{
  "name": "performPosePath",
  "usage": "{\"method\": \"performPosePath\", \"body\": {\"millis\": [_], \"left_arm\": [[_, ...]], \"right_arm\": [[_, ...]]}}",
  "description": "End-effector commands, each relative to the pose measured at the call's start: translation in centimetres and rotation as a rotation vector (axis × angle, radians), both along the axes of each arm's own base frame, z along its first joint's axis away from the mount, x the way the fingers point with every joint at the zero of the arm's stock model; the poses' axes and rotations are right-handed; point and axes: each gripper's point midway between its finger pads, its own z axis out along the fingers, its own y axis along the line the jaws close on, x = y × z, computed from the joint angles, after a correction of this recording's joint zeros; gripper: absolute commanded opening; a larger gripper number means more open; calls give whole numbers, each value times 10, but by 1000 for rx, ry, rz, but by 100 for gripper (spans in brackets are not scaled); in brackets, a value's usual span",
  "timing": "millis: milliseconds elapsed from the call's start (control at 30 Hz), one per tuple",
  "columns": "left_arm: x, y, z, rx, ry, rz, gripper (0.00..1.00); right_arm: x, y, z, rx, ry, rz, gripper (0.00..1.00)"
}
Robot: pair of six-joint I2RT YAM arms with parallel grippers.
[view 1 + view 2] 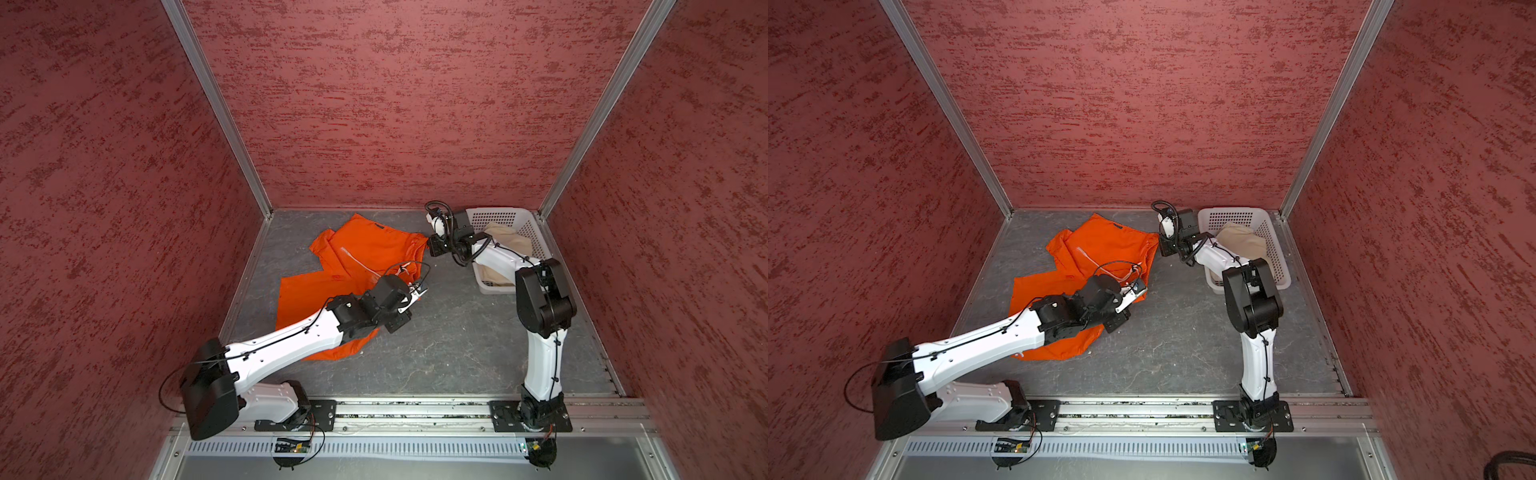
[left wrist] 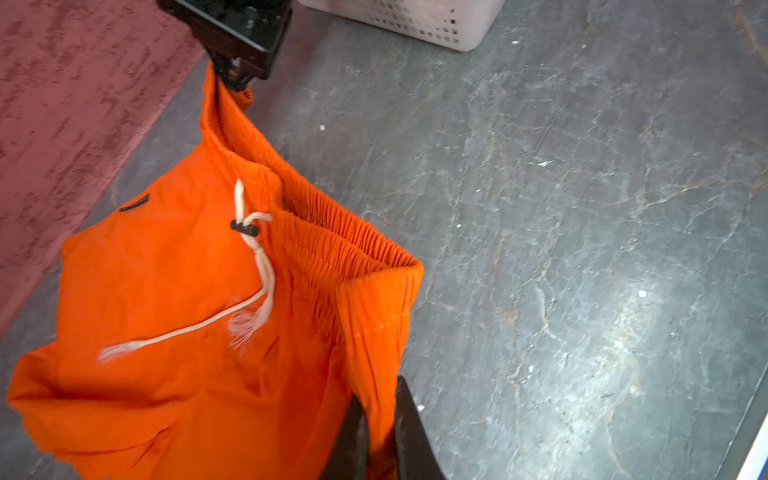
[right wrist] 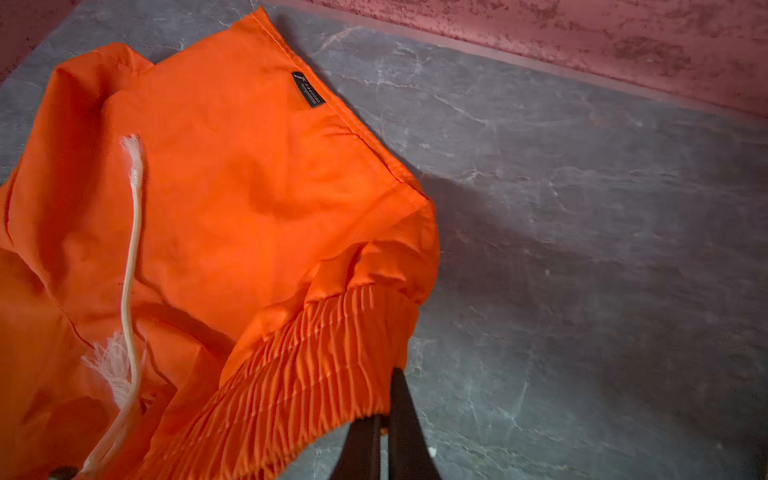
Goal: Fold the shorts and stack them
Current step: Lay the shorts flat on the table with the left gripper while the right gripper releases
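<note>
Newbie: top views, where's stuff?
Regular: orange shorts (image 1: 361, 249) on the table (image 1: 436, 353), beige shorts (image 1: 1237, 239) in the basket (image 1: 1225, 216). Left wrist: left gripper (image 2: 378, 411) clamped on the orange waistband (image 2: 332, 245). Right wrist: right gripper (image 3: 384, 411) likewise. Looks light, floppy; waistband corners seem the best hold.

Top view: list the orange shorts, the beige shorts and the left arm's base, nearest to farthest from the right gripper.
1. Orange shorts: waistband corner pinched in the jaws of the right gripper.
2. Beige shorts: in the basket, just to its right.
3. Left arm's base: far off at the front left edge.
</note>
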Motion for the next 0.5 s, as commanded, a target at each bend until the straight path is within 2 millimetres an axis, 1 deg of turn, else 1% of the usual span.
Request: {"method": "performPosePath", "body": {"millis": [0, 67, 133, 200, 233, 267, 333, 367, 400, 467], "left_arm": [[-8, -20, -18, -78, 66, 26, 15], [-9, -26, -30, -83, 89, 45, 20], [-9, -34, -37, -100, 114, 53, 34], [-8, -40, -40, -109, 133, 65, 51], [-8, -42, -38, -114, 138, 66, 56], [-7, -43, -36, -117, 140, 73, 60], [-4, -40, -26, -138, 139, 90, 66], [-3, -37, -20, -158, 143, 102, 68], [-2, -33, -15, -180, 150, 116, 68], [3, -18, -2, -244, 179, 178, 69]], "right_arm": [[7, -19, 15, 2, -41, -63, 3], [2, -25, 15, -2, -21, -88, 15], [-4, -31, 22, -7, -10, -110, 29], [-11, -36, 37, -11, -16, -132, 43], [-15, -39, 46, -12, -22, -141, 47], [-18, -43, 56, -19, -33, -154, 51], [-26, -50, 77, -22, -52, -174, 55], [-31, -52, 89, -12, -62, -187, 56], [-38, -52, 97, 7, -60, -188, 57], [-57, -45, 110, 59, -45, -175, 55]]}}
